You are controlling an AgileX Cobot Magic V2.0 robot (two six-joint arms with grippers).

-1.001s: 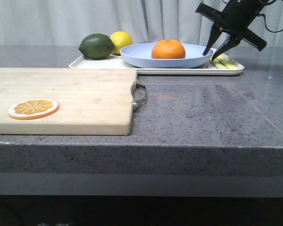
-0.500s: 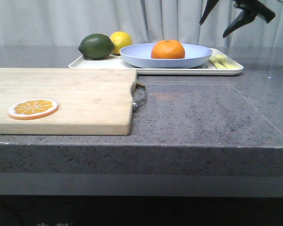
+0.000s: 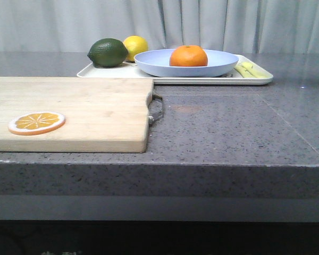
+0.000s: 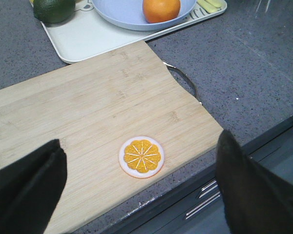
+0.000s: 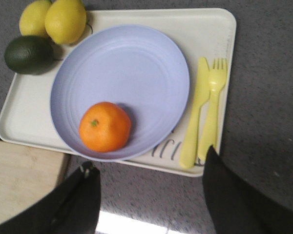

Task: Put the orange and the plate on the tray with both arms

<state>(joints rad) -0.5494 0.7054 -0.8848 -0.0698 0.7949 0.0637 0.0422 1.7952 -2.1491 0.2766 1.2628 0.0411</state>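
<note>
Orange (image 3: 189, 56) sits in the plate (image 3: 223, 64), toward the plate's near side, and the plate rests on the tray (image 3: 170, 81) at the back of the worktop (image 3: 228, 122). Judged from that, the task looks done.

Both pincers are spread and pinching nothing: left pincer (image 4: 141, 195) hangs over the cutting board (image 4: 88, 107) above the orange slice (image 4: 142, 156); right pincer (image 5: 151, 195) hangs above the tray's near edge.

Risks for you from here:
- Plate overlaps the tray's near rim in the right wrist view, so it may be sitting slightly on the rim; a bump could tip or slide it.
- Orange is loose and round; any knock to the plate would roll it.
- Right pincer is well above the fork (image 5: 212, 107) and knife (image 5: 194, 114); dropping down again could shove them or the plate.
- Lemons (image 3: 135, 47) and avocado (image 3: 108, 52) crowd the plate's far-left side, leaving little room to shift it.

Versus earlier: the right arm was visible in the front view beside the plate, then higher, and is now out of that view altogether. Orange, plate and tray are unchanged apart from a slight shift in framing.
</note>
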